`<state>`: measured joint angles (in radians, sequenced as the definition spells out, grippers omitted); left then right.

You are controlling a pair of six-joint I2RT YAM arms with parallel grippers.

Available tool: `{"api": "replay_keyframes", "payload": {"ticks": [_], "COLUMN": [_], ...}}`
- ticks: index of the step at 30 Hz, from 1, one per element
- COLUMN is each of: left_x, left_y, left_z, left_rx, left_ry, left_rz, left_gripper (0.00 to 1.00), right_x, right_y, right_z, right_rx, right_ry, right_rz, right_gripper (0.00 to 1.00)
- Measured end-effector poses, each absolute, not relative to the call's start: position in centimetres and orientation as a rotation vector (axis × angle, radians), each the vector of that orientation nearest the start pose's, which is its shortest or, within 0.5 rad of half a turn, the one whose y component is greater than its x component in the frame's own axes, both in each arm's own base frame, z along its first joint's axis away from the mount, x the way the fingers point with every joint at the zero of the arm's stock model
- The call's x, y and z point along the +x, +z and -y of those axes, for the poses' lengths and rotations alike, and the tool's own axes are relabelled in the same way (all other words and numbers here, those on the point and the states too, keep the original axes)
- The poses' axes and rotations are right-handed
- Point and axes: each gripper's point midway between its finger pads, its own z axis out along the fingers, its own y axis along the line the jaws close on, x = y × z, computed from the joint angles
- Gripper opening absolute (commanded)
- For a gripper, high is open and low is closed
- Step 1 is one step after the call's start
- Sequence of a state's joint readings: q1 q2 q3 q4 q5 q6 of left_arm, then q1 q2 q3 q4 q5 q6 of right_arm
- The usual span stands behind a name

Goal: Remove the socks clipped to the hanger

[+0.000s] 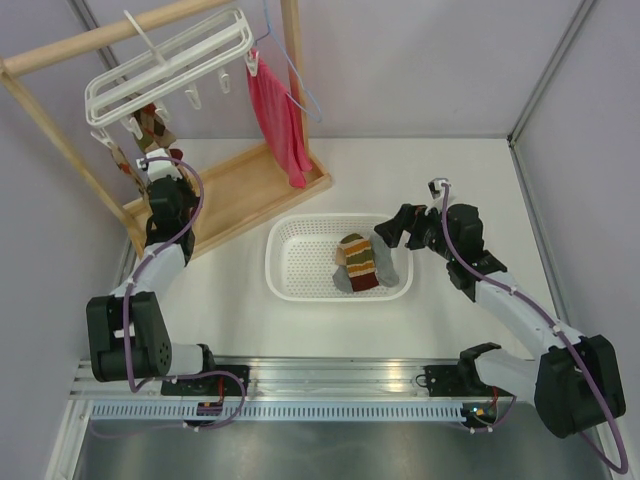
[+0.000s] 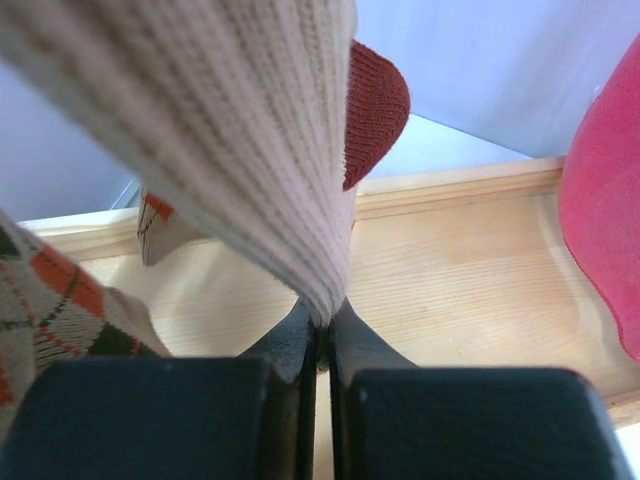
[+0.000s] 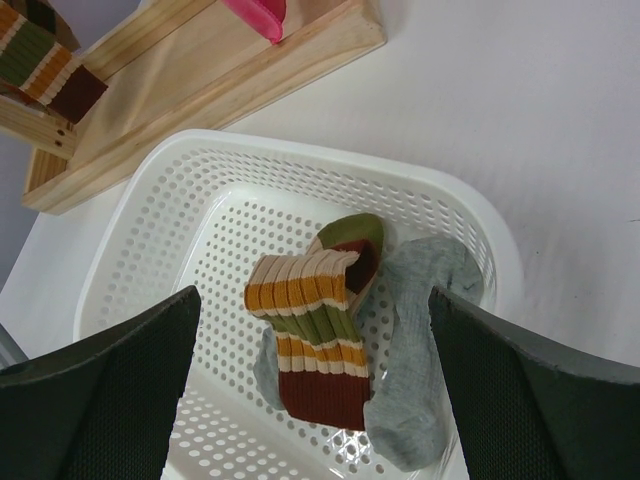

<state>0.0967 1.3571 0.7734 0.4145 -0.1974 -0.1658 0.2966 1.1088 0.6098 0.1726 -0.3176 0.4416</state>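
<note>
The left claw point(image 2: 322, 328) pinches a tan sock point(image 2: 230, 130) hanging from the white hanger point(image 1: 170, 65), upper left. Pull straight down, slowly, so the sock slips free. The right claw point(image 3: 312, 300) is spread wide over the basket point(image 3: 300, 148).

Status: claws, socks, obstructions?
Left claw shut on beige ribbed sock hanging from white plastic frame hanger. Right claw open above white perforated basket. Red cloth beside, not touching.

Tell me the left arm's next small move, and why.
Probably a gentle pull downward, away from the hanger, to tug the cream ribbed sock free of it. The left gripper is shut on that sock's lower end, and the sock hangs from above, apparently not yet released.
</note>
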Motion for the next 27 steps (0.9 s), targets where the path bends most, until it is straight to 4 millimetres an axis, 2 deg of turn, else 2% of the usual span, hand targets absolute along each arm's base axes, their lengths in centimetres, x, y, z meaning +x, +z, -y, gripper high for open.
{"api": "replay_keyframes", "payload": {"ticks": [6, 10, 18, 24, 27], "left_x": [42.8, 41.4, 37.5, 34.3, 32.9], "left_y": [20.6, 22.2, 27.6, 29.3, 29.4], "left_z": [-6.8, -6.0, -3.7, -1.1, 0.4], "left_rx": [-0.369, -0.354, -0.317, -0.246, -0.206], "left_ry": [0.113, 0.073, -0.051, -0.175, -0.247], "left_rz": [-1.712, -1.709, -1.67, -1.68, -1.703], "left_gripper": [0.02, 0.02, 0.02, 0.02, 0.02], "right_x": [32.0, 31.9, 31.8, 31.5, 31.2], "right_y": [17.8, 17.8, 17.7, 17.7, 18.6], "right_z": [-17.3, -17.3, -17.3, -17.8, -19.2], "right_rx": [-0.084, -0.084, -0.086, -0.107, -0.147], "right_ry": [0.796, 0.797, 0.798, 0.826, 0.843], "right_rz": [-1.948, -1.947, -1.955, -1.96, -1.943], "right_gripper": [0.98, 0.98, 0.98, 0.96, 0.96]}}
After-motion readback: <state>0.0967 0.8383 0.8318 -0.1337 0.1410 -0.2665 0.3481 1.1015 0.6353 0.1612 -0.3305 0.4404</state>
